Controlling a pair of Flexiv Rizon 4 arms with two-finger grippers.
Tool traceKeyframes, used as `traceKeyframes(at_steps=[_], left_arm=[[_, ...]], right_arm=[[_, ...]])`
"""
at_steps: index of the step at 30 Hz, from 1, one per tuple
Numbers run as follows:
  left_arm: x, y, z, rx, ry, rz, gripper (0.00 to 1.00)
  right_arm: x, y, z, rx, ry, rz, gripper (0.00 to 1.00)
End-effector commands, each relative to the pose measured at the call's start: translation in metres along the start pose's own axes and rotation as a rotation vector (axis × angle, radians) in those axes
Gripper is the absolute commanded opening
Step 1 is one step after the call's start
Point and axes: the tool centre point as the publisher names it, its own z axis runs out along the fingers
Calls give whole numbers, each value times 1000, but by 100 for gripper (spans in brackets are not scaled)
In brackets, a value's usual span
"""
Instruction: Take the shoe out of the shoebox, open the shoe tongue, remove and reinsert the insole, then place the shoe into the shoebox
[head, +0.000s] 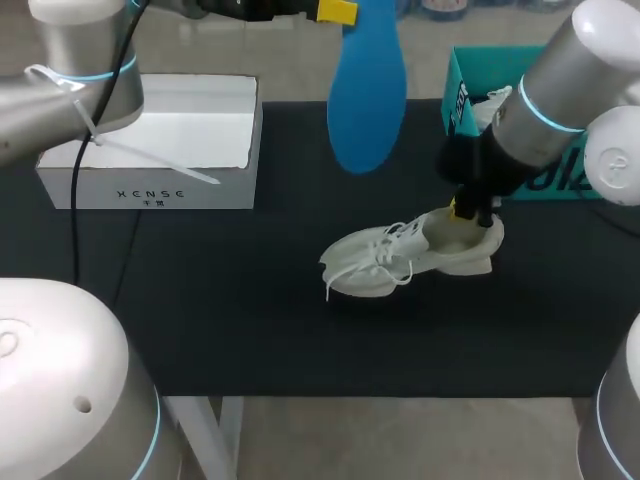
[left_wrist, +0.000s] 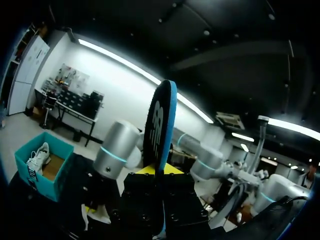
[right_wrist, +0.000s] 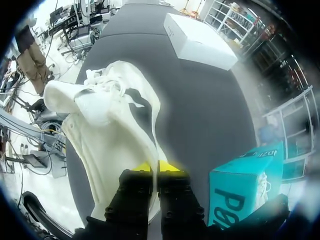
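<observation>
A white shoe (head: 400, 260) lies on the black mat, toe to the left, laces loose. My right gripper (head: 470, 212) is at its heel, shut on the rim of the heel collar. In the right wrist view the shoe (right_wrist: 110, 125) stretches ahead of that gripper (right_wrist: 156, 167), whose yellow tips pinch the collar edge. High over the back of the table, my left gripper (head: 335, 10) is shut on a blue insole (head: 367, 90) that sticks out from it. In the left wrist view the insole (left_wrist: 160, 130) stands upright between that gripper's (left_wrist: 159, 170) fingers.
A teal shoebox (head: 462, 95) with another white shoe in it stands at the back right, behind my right arm. A white box (head: 160, 140) sits open at the back left. The black mat (head: 200, 300) covers the table.
</observation>
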Motion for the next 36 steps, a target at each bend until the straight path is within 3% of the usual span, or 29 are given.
traceKeyframes(at_steps=[1,20,25,27,29,36], left_arm=[[1,0,0,0,-3,-1,0],[1,0,0,0,-3,-1,0],[1,0,0,0,-3,-1,0],[1,0,0,0,-3,-1,0],[1,0,0,0,-3,-1,0],[1,0,0,0,-3,-1,0]], right_arm=[[-7,0,2,-9,43,5,0],[-7,0,2,-9,43,5,0],[3,0,-5,-114,-46,397,0],[8,-1,-12,-114,-160,561,0],[16,0,-17,-144,-205,671,0],[43,-25,-13,-204,-296,1073,0]])
